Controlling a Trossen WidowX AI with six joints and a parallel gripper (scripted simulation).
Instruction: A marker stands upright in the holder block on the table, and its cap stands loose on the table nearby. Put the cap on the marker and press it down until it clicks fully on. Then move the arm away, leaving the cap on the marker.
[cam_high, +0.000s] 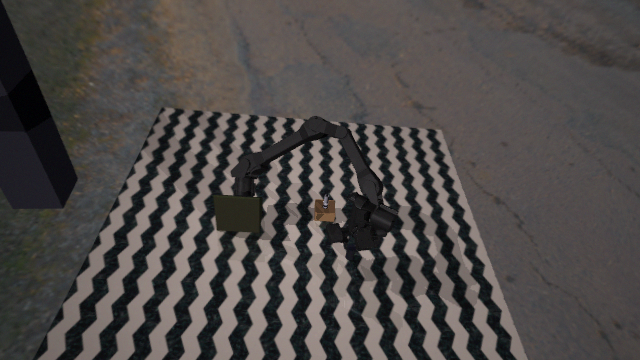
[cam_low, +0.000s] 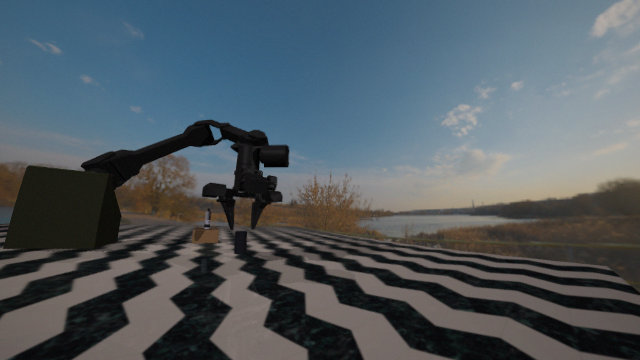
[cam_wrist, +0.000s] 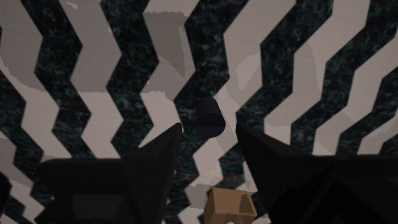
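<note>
From my seat the nearest thing in the exterior view is the zigzag black-and-white patterned table top (cam_low: 350, 300). Next comes the short dark cylindrical marker cap (cam_low: 240, 242), standing upright and loose on the table. Directly above it hangs my black parallel-jaw gripper (cam_low: 243, 216), pointed straight down, fingertips clear of the cap's top with a gap of air between. The jaws are released, parted about halfway, and grip nothing. In the wrist view the cap (cam_wrist: 208, 117) shows in the gap between the two dark fingers, slightly ahead of centre, so I judge the line-up close but maybe wanting a small nudge.

Just beside the cap, a little farther back, sits the small tan holder block (cam_low: 205, 235) with the slim marker (cam_low: 207, 218) upright in it, light-bodied and uncapped. Block and cap are near each other but apart. Farther off is the dark olive box-shaped base (cam_low: 62, 207) that carries the arm.

As I read it, nothing of the task proper is done yet: the cap is untouched. Still to come are the descent around the cap, the clench, the lift, the carry over the marker tip, the press until it seats, and the retreat. My worry is knocking the loose cap over on the way down.
</note>
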